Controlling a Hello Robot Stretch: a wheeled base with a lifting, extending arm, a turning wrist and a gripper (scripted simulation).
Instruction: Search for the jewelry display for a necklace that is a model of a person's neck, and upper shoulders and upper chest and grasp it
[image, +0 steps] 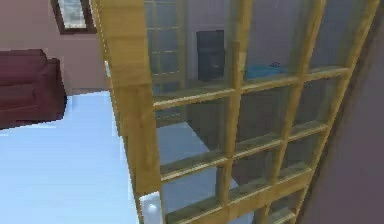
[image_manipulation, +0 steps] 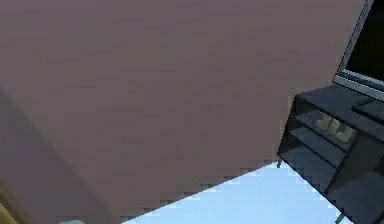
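Straight ahead, a glazed wooden door (image: 126, 92) stands near a dark red sofa (image: 30, 85); whether the pincer grips anything, I cannot tell.

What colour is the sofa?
The sofa is dark red, best seen in the forward view.

At least two wooden doors (image: 135, 110) with glass panes, one dark red sofa (image: 30, 85), one brown frame (image: 72, 15) on the wall. One dark stand (image_manipulation: 325, 160) with shelves, one screen (image_manipulation: 365, 45) above it, a few pale items (image_manipulation: 337, 125) on one shelf, count unclear.
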